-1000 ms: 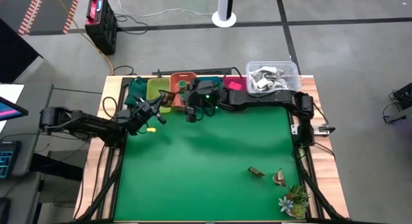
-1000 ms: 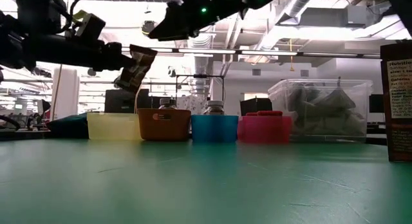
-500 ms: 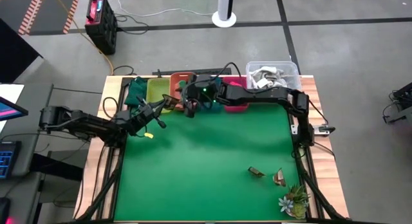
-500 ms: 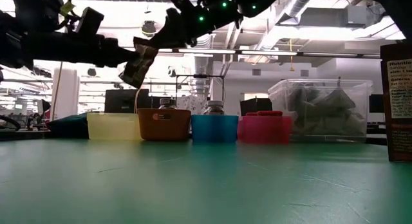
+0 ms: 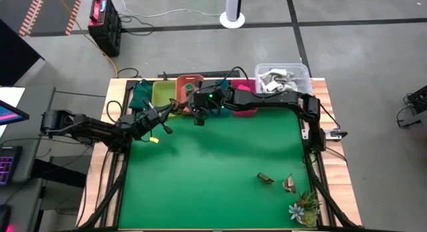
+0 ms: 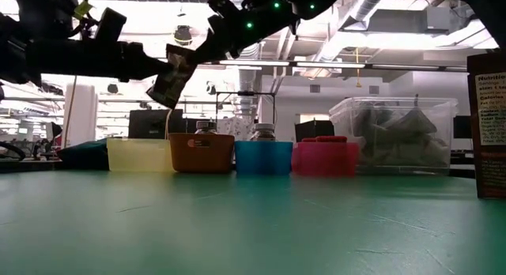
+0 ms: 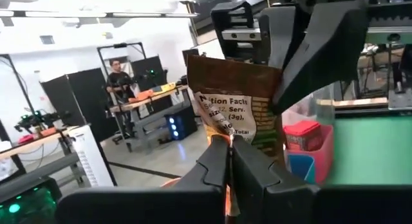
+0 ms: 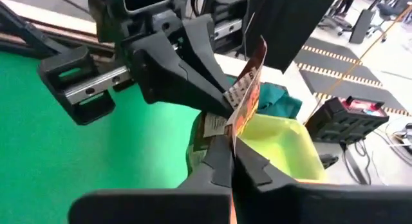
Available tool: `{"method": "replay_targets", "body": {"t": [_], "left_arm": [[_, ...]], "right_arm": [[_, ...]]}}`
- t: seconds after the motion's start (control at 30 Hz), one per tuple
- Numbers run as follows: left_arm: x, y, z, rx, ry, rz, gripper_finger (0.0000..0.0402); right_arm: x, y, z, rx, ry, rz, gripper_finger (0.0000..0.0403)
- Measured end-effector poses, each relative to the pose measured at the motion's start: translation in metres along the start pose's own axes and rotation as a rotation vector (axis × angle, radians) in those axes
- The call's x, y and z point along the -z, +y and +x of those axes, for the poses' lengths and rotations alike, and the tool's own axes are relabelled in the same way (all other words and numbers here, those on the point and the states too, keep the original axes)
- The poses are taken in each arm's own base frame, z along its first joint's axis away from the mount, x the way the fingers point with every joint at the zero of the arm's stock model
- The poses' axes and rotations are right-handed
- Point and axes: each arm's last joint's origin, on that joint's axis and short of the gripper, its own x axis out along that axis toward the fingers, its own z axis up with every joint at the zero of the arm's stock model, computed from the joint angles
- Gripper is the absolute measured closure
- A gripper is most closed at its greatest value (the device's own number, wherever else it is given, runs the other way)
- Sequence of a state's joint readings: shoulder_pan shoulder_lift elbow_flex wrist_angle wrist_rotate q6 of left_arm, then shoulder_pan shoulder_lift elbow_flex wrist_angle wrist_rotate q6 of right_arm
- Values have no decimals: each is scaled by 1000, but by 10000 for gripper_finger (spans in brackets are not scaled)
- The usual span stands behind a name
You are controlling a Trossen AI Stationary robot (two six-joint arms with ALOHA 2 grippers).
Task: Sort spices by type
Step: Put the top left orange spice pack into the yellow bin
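Observation:
A brown crinkly sachet (image 6: pixel 175 73) with a white printed label hangs in the air above the yellow bin (image 6: pixel 140 155) and the orange bin (image 6: pixel 202 152). My left gripper (image 5: pixel 165 112) reaches it from the table's left and is shut on it. My right gripper (image 5: pixel 190 111) reaches it from the right and is shut on it too. Two more brown sachets (image 5: pixel 265 178) (image 5: pixel 289 185) stand upright on the green mat at the near right. My left gripper pinches the sachet's lower edge (image 7: pixel 222 137) between its two fingers, which come about level from the table's left. The sachet stands up past the fingertips, tilted and clear of the bins. My right gripper pinches the sachet's opposite edge (image 8: pixel 241 118) between its two fingers, at the upper corner (image 7: pixel 278 82) as my left wrist view shows it. The fingers come from the table's right, slanting down. The sachet is clear of everything below.
Along the far edge stand yellow, orange, blue (image 6: pixel 263 157) and pink (image 6: pixel 325 158) bins, then a clear box (image 5: pixel 283 79) of white things. A dark green cloth (image 5: pixel 141 93) lies far left. A small spiky plant (image 5: pixel 305 207) sits at the near right corner.
My right gripper has closed in on the sachet held by my left gripper and has shut on its free edge. My left gripper has kept its hold and lifted the sachet slightly.

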State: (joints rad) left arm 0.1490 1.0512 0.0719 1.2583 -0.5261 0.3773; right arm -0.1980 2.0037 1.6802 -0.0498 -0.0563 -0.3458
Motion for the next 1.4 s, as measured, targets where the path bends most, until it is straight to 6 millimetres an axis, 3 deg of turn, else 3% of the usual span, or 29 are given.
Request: {"method": "replay_targets", "body": {"t": [0.2, 0.4, 0.57, 0.73, 1.1, 1.23, 1.4], "left_arm": [[2, -1, 0, 0, 21, -71, 345], [-2, -10, 13, 112, 85, -59, 251], [-16, -17, 28, 200, 111, -105, 182], [-24, -22, 35, 242, 152, -135, 154], [-26, -24, 38, 286, 178, -147, 183], [-27, -25, 38, 305, 173, -138, 228], [-27, -26, 38, 352, 158, -110, 317]], "right_arm": [[4, 2, -6, -30, 87, 3, 381], [-1, 1, -25, -57, 158, -17, 389], [4, 7, -27, -93, 231, -22, 383], [8, 13, -28, -120, 276, -29, 384], [-4, 32, -27, -141, 220, -64, 383], [-4, 32, -27, -137, 220, -63, 383], [-4, 31, -27, -117, 225, -58, 382]]}}
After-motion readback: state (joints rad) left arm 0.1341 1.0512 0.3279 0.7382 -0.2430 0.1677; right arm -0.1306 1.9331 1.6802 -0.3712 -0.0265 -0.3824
